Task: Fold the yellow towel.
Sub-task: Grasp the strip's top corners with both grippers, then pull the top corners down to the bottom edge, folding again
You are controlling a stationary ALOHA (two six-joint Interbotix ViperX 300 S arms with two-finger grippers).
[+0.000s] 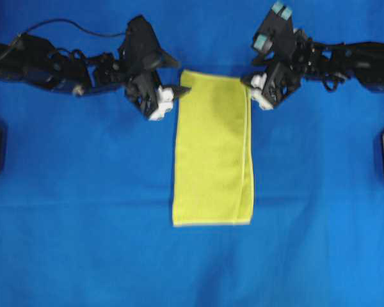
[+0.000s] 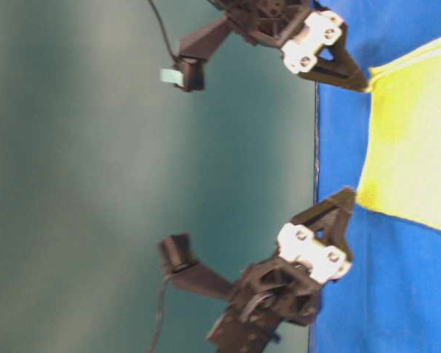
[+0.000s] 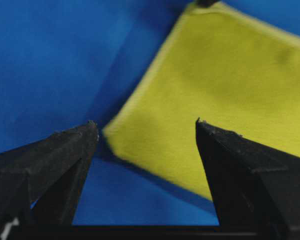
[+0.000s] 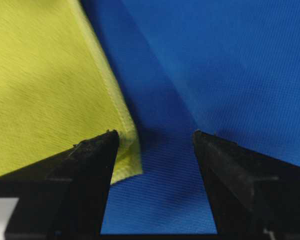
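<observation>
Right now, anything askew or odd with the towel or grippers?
Nothing stands out. The yellow towel lies flat as a tidy long rectangle on the blue cloth. The left gripper and right gripper are open at its two far corners.

The blue cloth [image 1: 83, 256] lies bare on the left, right and near sides of the towel [image 1: 214, 153], giving open passage there. At the far end, the left gripper [image 1: 173, 96] and right gripper [image 1: 253, 86], jaws spread, crowd the towel's two far corners, narrowing access there.
</observation>
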